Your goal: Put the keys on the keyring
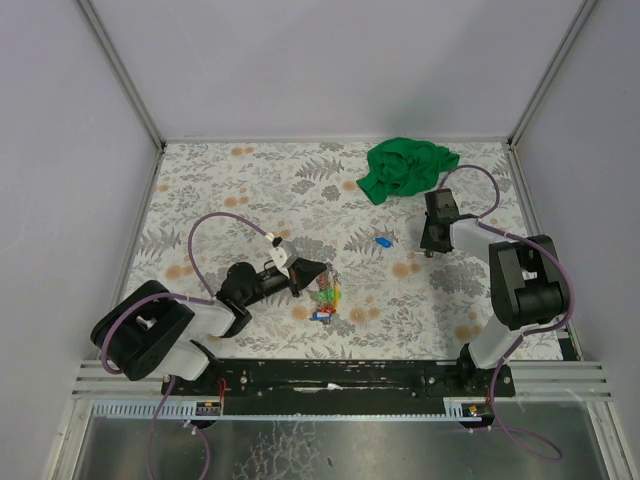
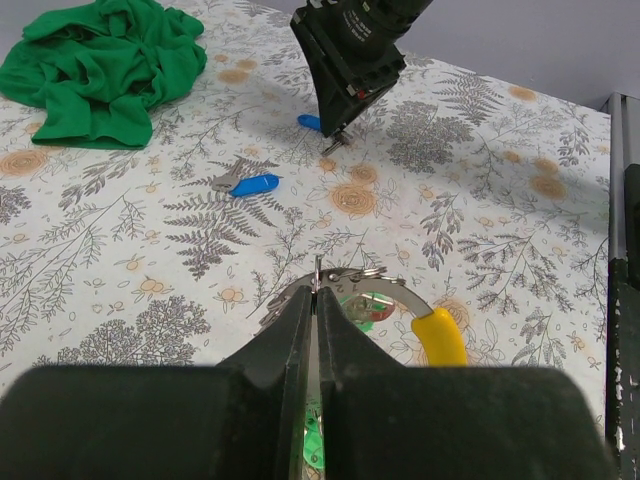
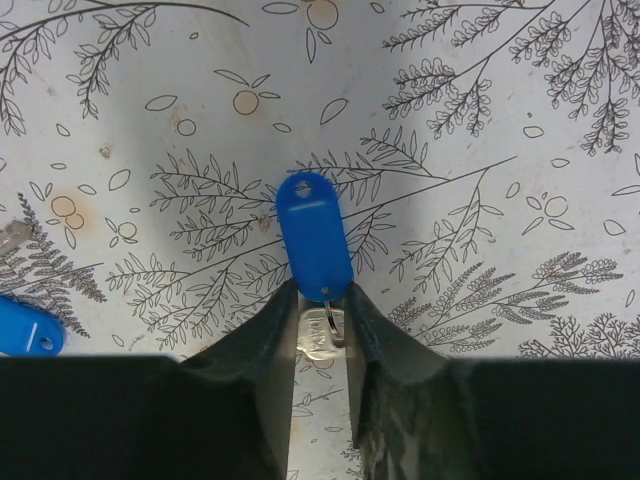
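The keyring (image 2: pixel 395 285) is a silvery wire loop hanging from my left gripper (image 2: pixel 316 296), which is shut on its wire near the top. A yellow key (image 2: pixel 438 336) and a green key (image 2: pixel 372 311) hang on the loop. In the top view the loop and its bright keys (image 1: pixel 326 294) hang from the left gripper (image 1: pixel 311 268). My right gripper (image 3: pixel 322 302) points down at the table, its fingers closing around a blue key (image 3: pixel 314 232) with a metal head. A second blue key (image 2: pixel 254 185) lies loose on the table.
A crumpled green cloth (image 1: pixel 405 167) sits at the back right of the flower-patterned table. The right gripper (image 2: pixel 343 75) stands in front of that cloth, to the right of the keyring. The table's right rail (image 2: pixel 625 250) runs close by.
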You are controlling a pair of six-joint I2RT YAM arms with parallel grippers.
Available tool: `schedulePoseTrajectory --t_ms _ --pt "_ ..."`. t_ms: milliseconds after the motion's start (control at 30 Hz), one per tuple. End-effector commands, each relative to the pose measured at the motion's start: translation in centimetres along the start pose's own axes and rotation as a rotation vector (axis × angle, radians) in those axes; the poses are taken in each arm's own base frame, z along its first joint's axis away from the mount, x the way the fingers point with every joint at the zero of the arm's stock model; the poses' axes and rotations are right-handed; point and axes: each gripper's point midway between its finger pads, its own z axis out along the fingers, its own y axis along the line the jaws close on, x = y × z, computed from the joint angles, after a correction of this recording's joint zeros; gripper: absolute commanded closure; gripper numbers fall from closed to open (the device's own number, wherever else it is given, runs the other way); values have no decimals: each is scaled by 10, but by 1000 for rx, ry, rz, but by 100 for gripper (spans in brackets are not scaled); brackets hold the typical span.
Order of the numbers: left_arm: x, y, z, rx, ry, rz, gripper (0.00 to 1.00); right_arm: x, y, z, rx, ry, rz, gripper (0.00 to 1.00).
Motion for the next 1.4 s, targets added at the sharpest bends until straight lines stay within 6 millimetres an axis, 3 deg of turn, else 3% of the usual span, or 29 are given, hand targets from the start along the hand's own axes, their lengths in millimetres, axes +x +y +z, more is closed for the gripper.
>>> schedulePoseTrajectory --t_ms 0,167,400,500,700,833,900,1200,1367 --pt "-11 4 4 -7 -28 29 100 3 1 -2 -8 30 11 80" --pt "-14 2 4 3 -33 21 100 16 6 -11 -55 89 4 100" --pt "-18 1 2 -1 -39 15 100 37 18 -42 -87 95 -7 100" --pt "-19 -1 2 6 -35 7 100 30 16 -60 -80 56 -10 99" --pt "-22 -1 0 -4 -41 -2 100 -8 -1 -87 -4 -79 13 99" --pt "-22 0 -1 -10 -40 -10 100 -28 -15 -94 74 -188 63 99" --pt "-22 0 -1 -13 -39 -16 100 -28 -15 -90 71 -205 73 98" --pt "-19 1 2 -15 -26 -39 100 44 12 -59 35 -6 115 94" --pt "-18 1 2 -15 -23 -44 100 62 27 -53 -5 27 137 94"
